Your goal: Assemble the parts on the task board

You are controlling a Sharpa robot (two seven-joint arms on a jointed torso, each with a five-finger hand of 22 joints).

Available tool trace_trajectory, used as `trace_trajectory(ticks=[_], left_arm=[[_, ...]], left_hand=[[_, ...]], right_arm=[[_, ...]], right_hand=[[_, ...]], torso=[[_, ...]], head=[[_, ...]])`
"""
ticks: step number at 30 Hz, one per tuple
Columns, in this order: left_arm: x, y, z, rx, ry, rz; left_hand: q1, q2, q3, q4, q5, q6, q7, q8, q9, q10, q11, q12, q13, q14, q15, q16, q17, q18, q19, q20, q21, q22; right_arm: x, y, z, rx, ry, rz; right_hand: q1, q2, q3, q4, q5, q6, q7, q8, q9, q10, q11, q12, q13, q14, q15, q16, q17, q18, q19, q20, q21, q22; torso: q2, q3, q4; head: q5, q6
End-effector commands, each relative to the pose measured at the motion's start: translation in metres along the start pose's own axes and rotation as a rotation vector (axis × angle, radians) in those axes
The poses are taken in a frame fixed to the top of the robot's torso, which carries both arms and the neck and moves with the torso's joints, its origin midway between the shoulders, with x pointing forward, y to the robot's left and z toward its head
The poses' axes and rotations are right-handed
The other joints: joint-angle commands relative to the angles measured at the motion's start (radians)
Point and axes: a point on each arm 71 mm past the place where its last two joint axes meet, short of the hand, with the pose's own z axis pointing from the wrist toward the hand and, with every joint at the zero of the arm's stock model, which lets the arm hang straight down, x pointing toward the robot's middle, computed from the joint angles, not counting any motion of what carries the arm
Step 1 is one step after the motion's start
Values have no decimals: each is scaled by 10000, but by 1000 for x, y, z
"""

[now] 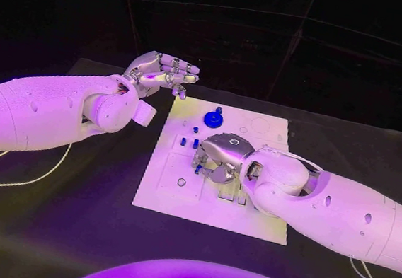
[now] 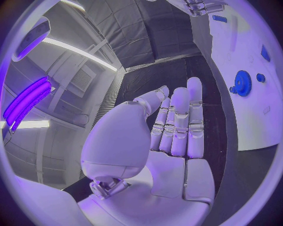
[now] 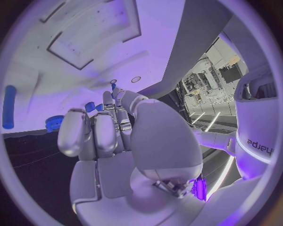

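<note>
Right robot hand (image 1: 221,158) pinching small blue plastic peg (image 3: 90,107) over white rectangular task board (image 1: 264,131); left robot hand (image 1: 162,71) spread, idle; misalignment risked jamming.

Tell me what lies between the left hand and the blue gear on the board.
Nothing stands there. In the head view, the left hand hovers off the task board's far left corner, and only bare white board separates it from the blue gear.

Three cameras: one overhead, two at the wrists.
The head view looks down on the whole task board (image 1: 218,177); each wrist view sits close behind its palm, sharing the blue gear (image 2: 242,83).
</note>
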Motion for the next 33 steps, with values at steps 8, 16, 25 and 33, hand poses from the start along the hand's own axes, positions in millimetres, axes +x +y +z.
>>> trace_trajectory(ticks=[8, 16, 25, 33], left_arm=[[0, -2, 1, 140, 83, -97], [0, -2, 1, 134, 77, -94], [0, -2, 1, 109, 75, -92], [0, -1, 1, 3, 103, -100]], left_hand=[[-71, -44, 6, -41, 25, -49, 30, 23, -15, -45, 33, 58, -13, -50, 13, -40, -13, 126, -63, 24, -33, -5], [-71, -44, 6, -41, 25, -49, 30, 23, -15, -45, 33, 58, -13, -50, 13, -40, -13, 126, -63, 24, -33, -5], [-70, -42, 7, -43, 25, -51, 31, 25, -15, -47, 33, 61, -13, -50, 13, -41, -15, 127, -64, 25, -33, -5], [-67, -32, 10, -48, 29, -56, 34, 30, -14, -54, 35, 71, -14, -51, 14, -43, -24, 128, -66, 27, -33, -6]], right_arm=[[3, 0, 1, 41, 370, -235], [4, 1, 3, 96, 474, -383], [4, 3, 6, 20, 317, -512], [2, 3, 7, 20, 45, -481]], right_hand=[[-110, -30, -6, -59, 58, 14, 73, 0, 8, 51, 42, -36, 15, 331, -60, 26, -20, -100, 16, -18, 20, -12], [-135, -32, -12, -57, 59, 20, 75, -1, 8, 56, 44, -41, 13, 324, -57, 7, -58, -95, 2, -16, 7, -40], [-766, -395, -285, 105, 172, -643, 288, -229, -111, -607, 285, -503, -193, 264, 142, -67, -240, -67, -131, 145, -105, -249], [-1025, -573, -584, 197, 163, -1084, 347, -216, -107, -1078, 407, -710, -219, 208, 238, -147, -412, -12, -255, 250, -239, -498]], torso=[[-1, 1, -8], [2, 5, -3], [3, -5, -3], [-3, 0, -3]], head=[[31, -50], [42, -82], [36, -87], [46, -98]])
